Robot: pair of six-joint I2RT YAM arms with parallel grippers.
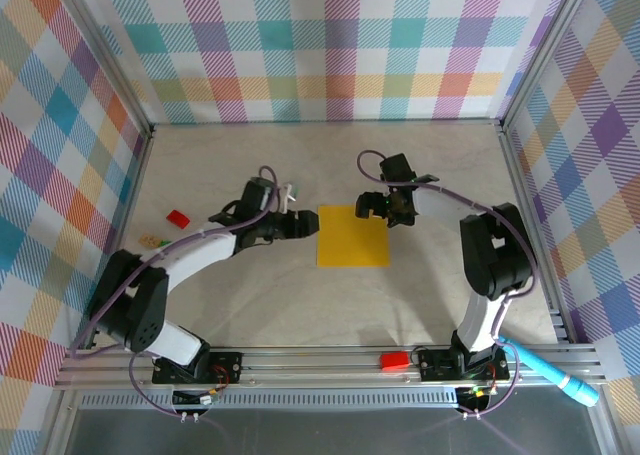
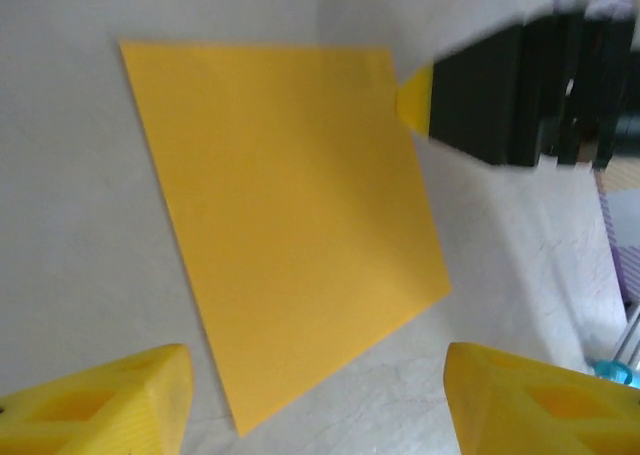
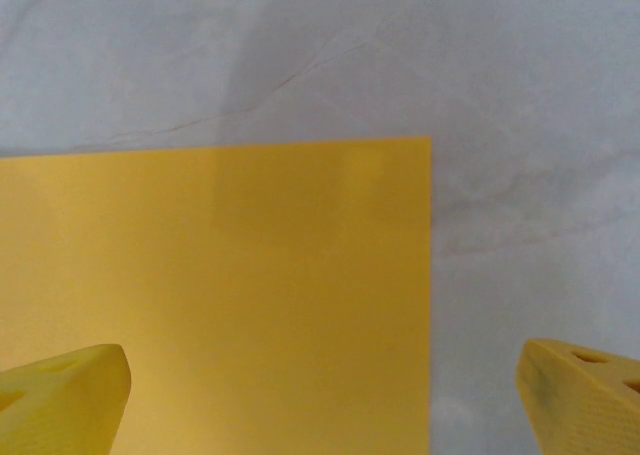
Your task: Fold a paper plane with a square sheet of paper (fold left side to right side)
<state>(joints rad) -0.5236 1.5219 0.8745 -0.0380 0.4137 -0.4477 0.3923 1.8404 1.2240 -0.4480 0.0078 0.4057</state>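
The square sheet of paper (image 1: 353, 236), plain yellow-orange, lies flat and uncreased on the table's middle; it has no paper plane shape. My left gripper (image 1: 300, 225) hovers at the sheet's left edge, jaws apart. In the left wrist view the sheet (image 2: 290, 205) has its near corner between my left gripper's (image 2: 315, 403) yellow fingertips (image 2: 110, 400), apart from both. My right gripper (image 1: 385, 207) is over the sheet's far right corner, open. In the right wrist view the sheet (image 3: 220, 295) lies under the right gripper (image 3: 325, 400), one fingertip (image 3: 60, 400) over paper. The right gripper's black body (image 2: 510, 95) is at that corner.
A red block (image 1: 178, 218) and a small tan piece (image 1: 153, 241) lie at the left. Another red block (image 1: 394, 360) sits on the front rail, a light blue pen-like cylinder (image 1: 555, 372) at the front right. Checked walls enclose the table (image 1: 330, 155).
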